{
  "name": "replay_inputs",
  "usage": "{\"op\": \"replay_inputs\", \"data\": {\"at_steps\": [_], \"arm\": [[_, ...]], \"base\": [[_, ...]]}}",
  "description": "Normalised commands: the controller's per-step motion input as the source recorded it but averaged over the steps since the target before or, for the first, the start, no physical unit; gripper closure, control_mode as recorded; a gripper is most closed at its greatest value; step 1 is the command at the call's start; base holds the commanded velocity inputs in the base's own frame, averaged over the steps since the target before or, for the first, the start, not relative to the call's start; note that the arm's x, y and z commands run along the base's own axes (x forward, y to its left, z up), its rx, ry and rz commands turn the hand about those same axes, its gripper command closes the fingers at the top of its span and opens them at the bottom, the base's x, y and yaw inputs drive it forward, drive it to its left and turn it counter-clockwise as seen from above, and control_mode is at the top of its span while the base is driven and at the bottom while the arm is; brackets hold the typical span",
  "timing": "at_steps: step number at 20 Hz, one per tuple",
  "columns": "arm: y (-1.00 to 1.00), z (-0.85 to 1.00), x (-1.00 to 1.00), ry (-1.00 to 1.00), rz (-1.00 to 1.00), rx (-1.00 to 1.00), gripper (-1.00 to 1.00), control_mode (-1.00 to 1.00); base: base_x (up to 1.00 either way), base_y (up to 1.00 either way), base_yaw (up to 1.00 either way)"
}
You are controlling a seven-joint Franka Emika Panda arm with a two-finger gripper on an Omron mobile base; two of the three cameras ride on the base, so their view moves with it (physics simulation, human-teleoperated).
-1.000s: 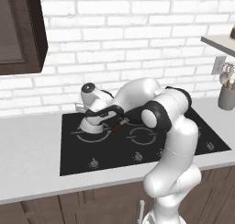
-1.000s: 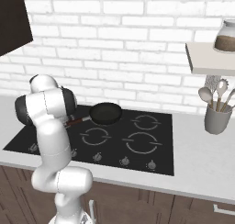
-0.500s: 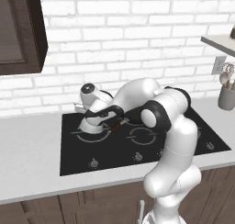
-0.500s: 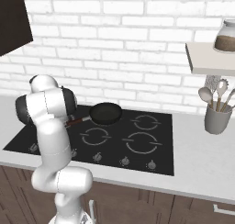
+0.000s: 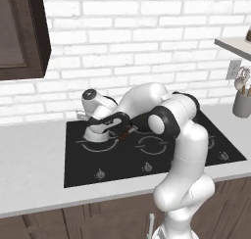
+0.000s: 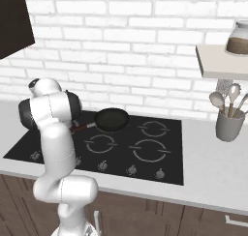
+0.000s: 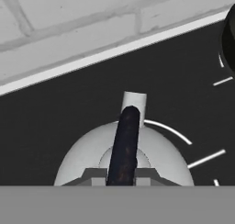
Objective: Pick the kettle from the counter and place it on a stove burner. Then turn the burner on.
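Kettle (image 5: 96,133) held just above the stove (image 5: 78,172), over the left burner ring (image 5: 100,146), pale round body covering most of that ring, near the cooktop's back edge below the white brick wall (image 5: 147,47). From the left base view: arm folded low across the glass from the right, hand over the kettle's top, gripper (image 5: 103,121) at the kettle's handle, directly above the body. From the hand view: kettle (image 7: 82,159) directly beneath the camera, dome filling the lower middle, dark handle (image 7: 125,142) running straight up the centre from the bottom edge, short pale spout (image 7: 134,101) pointing toward the strip of counter (image 7: 69,67) behind the cooktop. Grey finger parts flanking the handle's near end at the bottom edge, very close on both sides; kettle still in the grip. Burner ring arc (image 7: 172,130) and side ticks curving out from under the kettle's right side.

Black frying pan (image 6: 111,119) with reddish handle (image 6: 83,127) on the ring just right of the kettle, handle pointing toward the arm. Knob row (image 6: 131,170) along the front edge of the glass. Grey utensil holder (image 6: 229,125) on the counter (image 6: 213,167) well to the right, below a shelf (image 6: 220,61).
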Motion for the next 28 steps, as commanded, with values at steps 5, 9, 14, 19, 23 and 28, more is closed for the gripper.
{"op": "replay_inputs", "data": {"at_steps": [5,9,14,19,23,28], "arm": [[-0.31,-0.45,-0.43,0.01,0.00,0.00,1.00,-1.00],[-0.30,-0.46,-0.38,0.00,0.00,0.00,1.00,-1.00],[-0.01,-0.47,-0.03,0.00,0.00,0.00,1.00,-1.00],[0.01,-0.35,0.00,0.01,0.00,0.00,-1.00,-1.00],[0.00,-0.12,-0.06,0.03,0.00,0.00,-1.00,-1.00],[-0.03,0.00,-0.19,0.02,0.00,0.00,-1.00,-1.00]], "base": [[0.00,0.00,0.00],[0.00,0.00,0.00],[0.00,0.00,0.00],[0.00,0.00,0.00],[0.00,0.00,0.00],[0.00,0.00,0.00]]}}
